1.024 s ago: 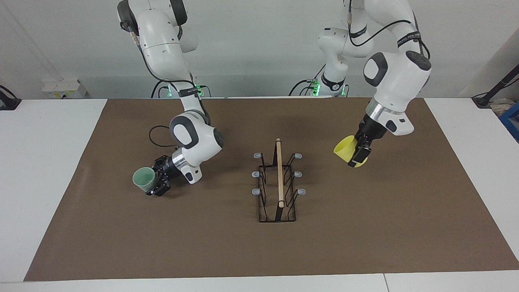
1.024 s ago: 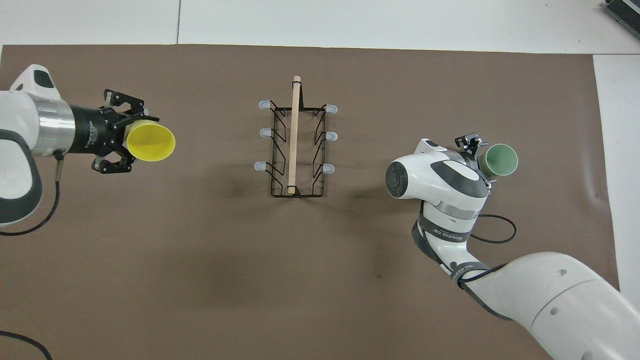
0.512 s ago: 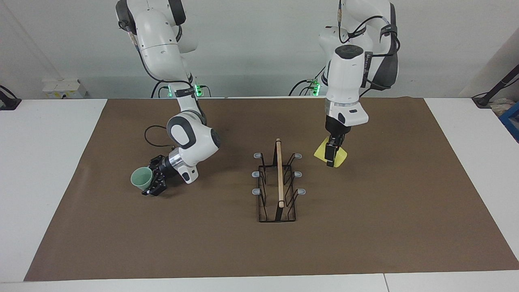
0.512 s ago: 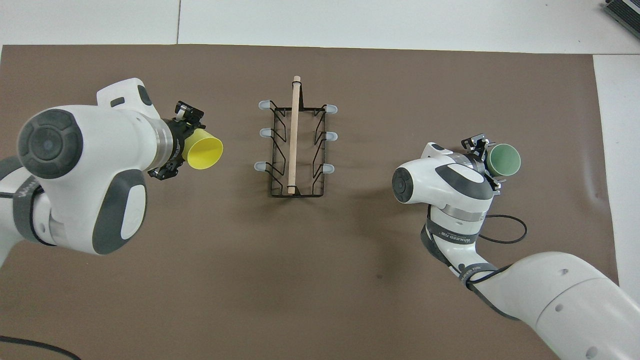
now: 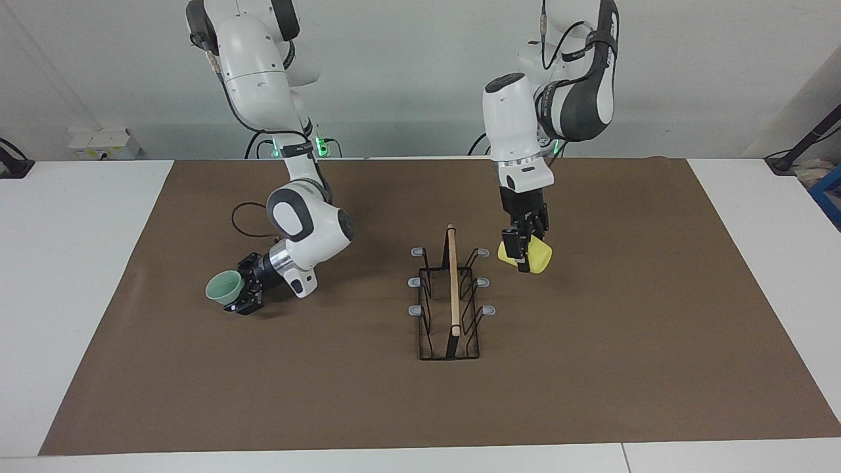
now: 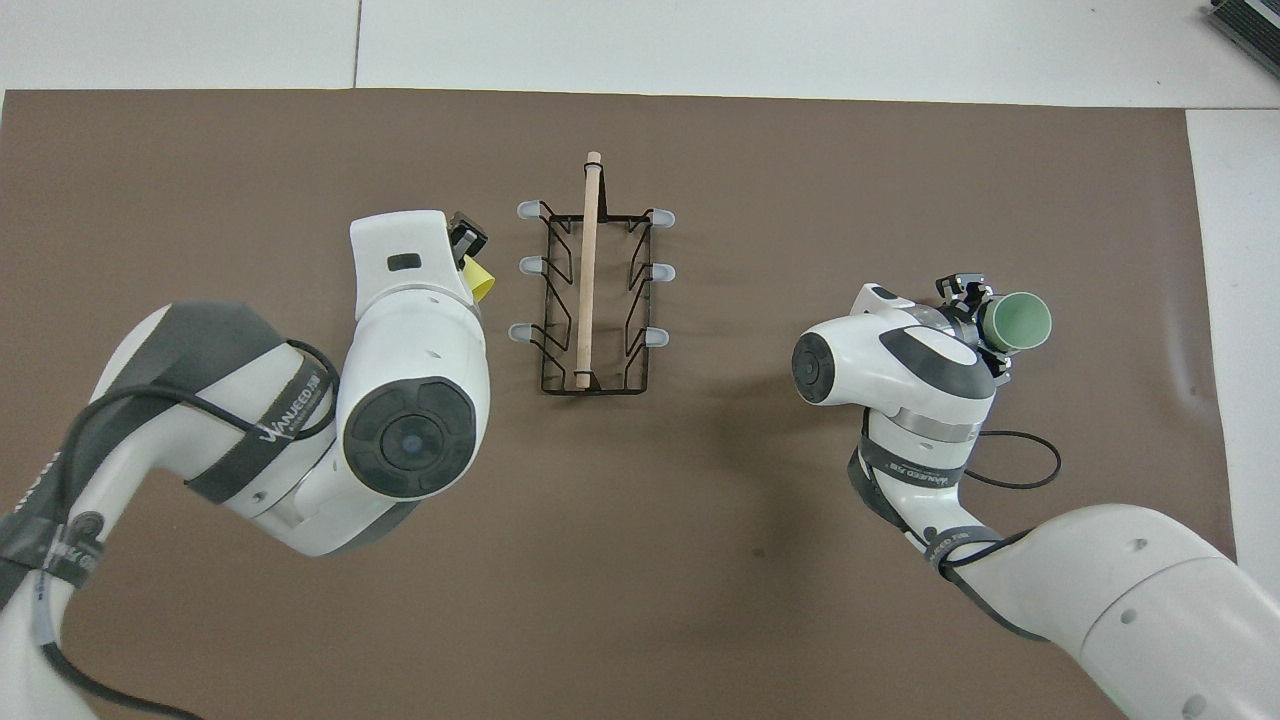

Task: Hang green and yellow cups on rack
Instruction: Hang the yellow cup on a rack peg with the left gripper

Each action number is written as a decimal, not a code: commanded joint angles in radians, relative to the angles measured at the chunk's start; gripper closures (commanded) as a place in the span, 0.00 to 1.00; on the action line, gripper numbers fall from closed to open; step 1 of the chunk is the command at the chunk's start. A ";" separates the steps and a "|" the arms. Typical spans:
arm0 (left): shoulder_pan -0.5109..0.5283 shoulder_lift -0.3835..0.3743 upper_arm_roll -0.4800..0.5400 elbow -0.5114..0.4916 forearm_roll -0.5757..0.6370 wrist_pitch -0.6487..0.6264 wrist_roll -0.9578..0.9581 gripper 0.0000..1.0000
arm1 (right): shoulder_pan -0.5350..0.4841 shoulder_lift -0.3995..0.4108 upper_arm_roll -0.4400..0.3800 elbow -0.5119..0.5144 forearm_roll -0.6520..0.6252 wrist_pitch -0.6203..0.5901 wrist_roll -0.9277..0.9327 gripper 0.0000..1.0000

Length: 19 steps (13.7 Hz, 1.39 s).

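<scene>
Two grippers apparently clamped, cups held

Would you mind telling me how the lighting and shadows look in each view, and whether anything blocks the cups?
Facing view: even, soft light, only a faint shadow under the yellow cup held by the left gripper. Overhead view: the left arm's body covers most of that cup; the green cup in the right gripper shows clearly.

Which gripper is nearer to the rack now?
Left. The left gripper, holding the yellow cup, hangs just beside the rack; the right gripper, holding the green cup, is well off toward its own end.
</scene>
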 commanded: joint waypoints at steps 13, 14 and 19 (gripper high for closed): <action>-0.223 0.023 0.015 -0.045 0.201 -0.236 -0.289 0.14 | -0.016 -0.112 0.030 0.136 0.301 -0.031 -0.038 1.00; -0.226 0.023 0.015 -0.046 0.201 -0.242 -0.289 0.00 | -0.005 -0.133 0.030 0.151 0.364 -0.031 -0.035 1.00; -0.224 0.020 0.012 -0.029 0.200 -0.244 -0.239 0.00 | 0.000 -0.218 0.033 0.263 0.660 -0.037 -0.044 1.00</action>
